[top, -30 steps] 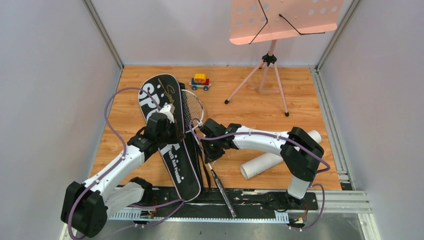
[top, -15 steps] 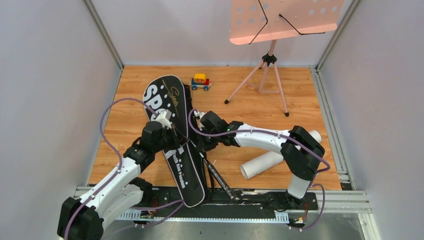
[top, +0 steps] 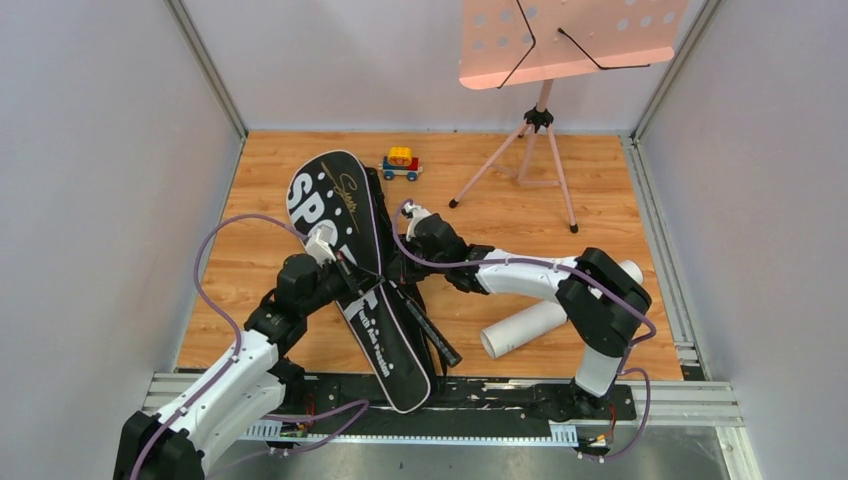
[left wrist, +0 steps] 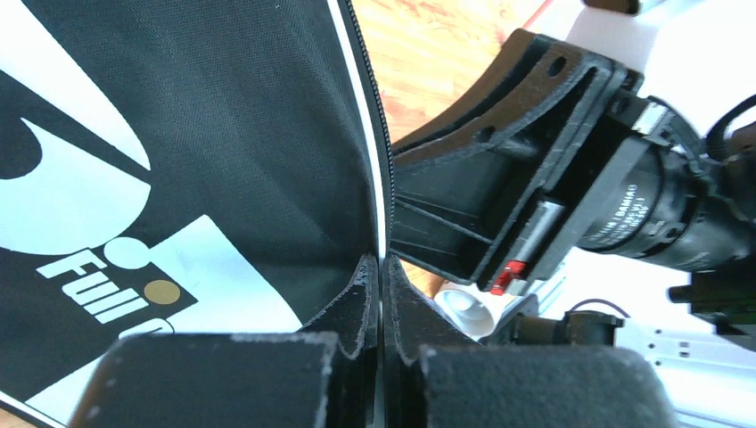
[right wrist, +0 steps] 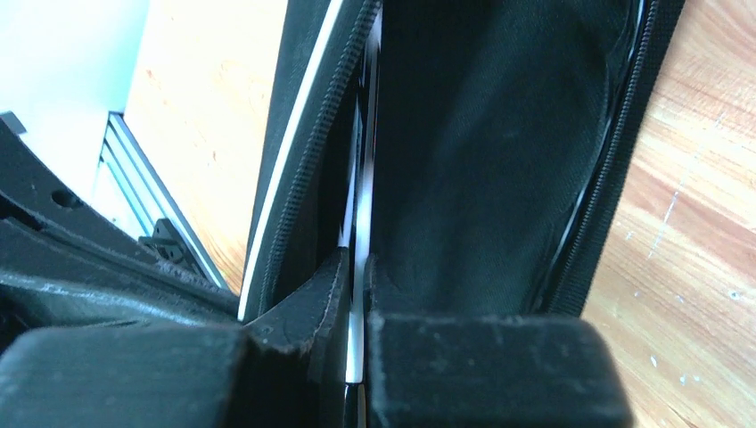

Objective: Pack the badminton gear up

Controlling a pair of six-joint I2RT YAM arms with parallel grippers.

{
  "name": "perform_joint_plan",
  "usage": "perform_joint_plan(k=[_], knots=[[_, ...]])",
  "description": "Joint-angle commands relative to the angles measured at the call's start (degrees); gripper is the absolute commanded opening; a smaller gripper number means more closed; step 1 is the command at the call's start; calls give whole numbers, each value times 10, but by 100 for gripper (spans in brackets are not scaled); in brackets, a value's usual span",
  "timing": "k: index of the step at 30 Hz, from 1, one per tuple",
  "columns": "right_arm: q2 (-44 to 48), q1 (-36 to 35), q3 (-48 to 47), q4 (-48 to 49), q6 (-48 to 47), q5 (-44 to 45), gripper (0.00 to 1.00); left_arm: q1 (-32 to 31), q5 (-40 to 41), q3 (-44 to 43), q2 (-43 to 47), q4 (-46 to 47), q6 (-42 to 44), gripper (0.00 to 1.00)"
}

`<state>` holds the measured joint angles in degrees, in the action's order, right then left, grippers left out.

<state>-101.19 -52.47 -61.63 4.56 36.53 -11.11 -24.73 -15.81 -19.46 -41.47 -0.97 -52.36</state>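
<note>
The long black bag (top: 345, 200) lettered SPORT lies slanted across the wooden floor. My left gripper (top: 338, 258) is shut on the zipper edge of its flap (left wrist: 382, 232), near the bag's middle. My right gripper (top: 402, 272) is shut on a racket's thin white shaft (right wrist: 360, 241) at the bag's right edge. The racket's head is hidden inside the bag (right wrist: 481, 134), and only its dark handle (top: 437, 342) sticks out toward the arm bases. The white tube (top: 525, 328) lies on the floor under the right arm and also shows in the left wrist view (left wrist: 465, 308).
A small toy car (top: 400, 163) stands just to the right of the bag's far end. The pink music stand's tripod (top: 540, 150) occupies the back right. Grey walls close in both sides, and a metal rail (top: 660, 400) runs along the near edge.
The racket head, exposed beside the lifted flap a second ago, has slid into the bag. Both grippers have moved with it, and the bag's near end has swung right.
</note>
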Motion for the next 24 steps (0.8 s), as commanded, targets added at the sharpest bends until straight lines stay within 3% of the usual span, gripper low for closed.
perform_joint_plan(k=[1, 11, 24], knots=[[-12, -2, 16, 170, 40, 32, 0, 0, -35, 11, 17, 97, -77, 0], [-59, -3, 28, 237, 77, 76, 0, -1, -39, 29, 27, 147, -122, 0], [-85, -30, 14, 204, 164, 231, 0, 0, -15, 68, 28, 202, -162, 0]])
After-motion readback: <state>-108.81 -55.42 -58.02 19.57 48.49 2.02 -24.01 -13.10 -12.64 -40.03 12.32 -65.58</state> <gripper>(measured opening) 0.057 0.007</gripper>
